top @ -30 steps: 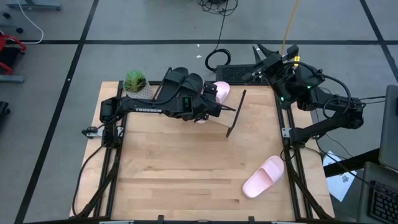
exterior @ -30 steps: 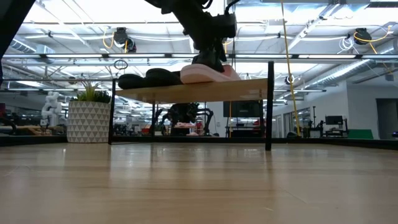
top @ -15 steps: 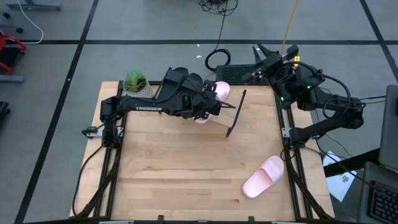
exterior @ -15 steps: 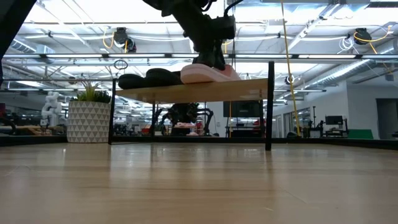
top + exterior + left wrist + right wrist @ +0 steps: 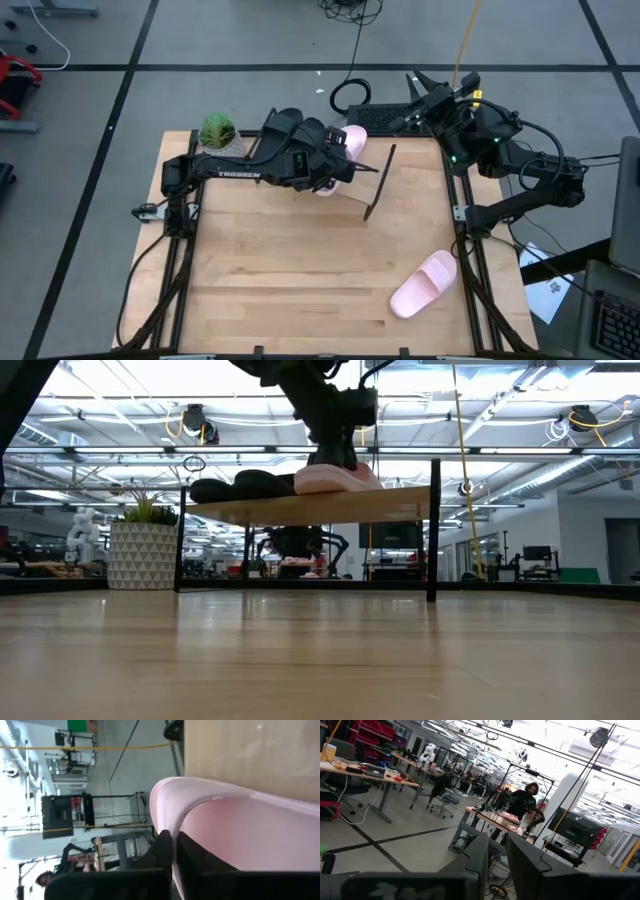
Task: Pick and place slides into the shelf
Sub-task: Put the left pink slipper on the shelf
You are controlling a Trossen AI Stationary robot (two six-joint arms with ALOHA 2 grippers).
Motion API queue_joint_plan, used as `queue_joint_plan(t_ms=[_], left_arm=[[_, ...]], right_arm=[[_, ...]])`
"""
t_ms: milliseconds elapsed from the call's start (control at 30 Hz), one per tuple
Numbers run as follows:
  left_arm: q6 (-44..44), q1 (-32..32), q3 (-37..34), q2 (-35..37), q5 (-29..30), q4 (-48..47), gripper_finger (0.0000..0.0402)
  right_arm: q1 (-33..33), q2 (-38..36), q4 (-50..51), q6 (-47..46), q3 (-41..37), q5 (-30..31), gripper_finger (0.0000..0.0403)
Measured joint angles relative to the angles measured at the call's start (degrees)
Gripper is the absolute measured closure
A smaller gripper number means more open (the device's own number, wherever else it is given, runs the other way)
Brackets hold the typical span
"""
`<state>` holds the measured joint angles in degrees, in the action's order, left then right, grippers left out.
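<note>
Pink slide (image 5: 352,146) sits on shelf (image 5: 310,506) at upper centre of the high view, beside the black pair (image 5: 290,125). Left gripper (image 5: 338,165) is clamped on its strap. Second pink slide (image 5: 424,283) lies lower right on table (image 5: 280,270). Right gripper (image 5: 418,88), upper right, holds nothing; jaw gap unclear.

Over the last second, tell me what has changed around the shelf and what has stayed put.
The left pincer has shut at the pink slide on the shelf; the left wrist view shows its fingers pinching the slide's edge. The slide has shifted slightly. The black pair, the second pink slide on the table, the potted plant and the raised right pincer have not moved.
</note>
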<state>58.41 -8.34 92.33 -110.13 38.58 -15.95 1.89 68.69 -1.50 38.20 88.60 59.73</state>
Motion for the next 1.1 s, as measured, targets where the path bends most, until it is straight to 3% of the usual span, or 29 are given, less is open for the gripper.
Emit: queue_joint_plan(t_ms=[567,1100], left_arm=[[2.99,0.26,0.00,0.00,3.84,-0.58,0.0400],[-0.17,0.26,0.00,0.00,3.31,-3.62,0.0401]], right_arm=[[0.00,-0.02,0.00,0.00,0.00,-0.01,0.0344],[0.02,0.00,-0.02,-0.02,0.00,-0.01,0.0344]])
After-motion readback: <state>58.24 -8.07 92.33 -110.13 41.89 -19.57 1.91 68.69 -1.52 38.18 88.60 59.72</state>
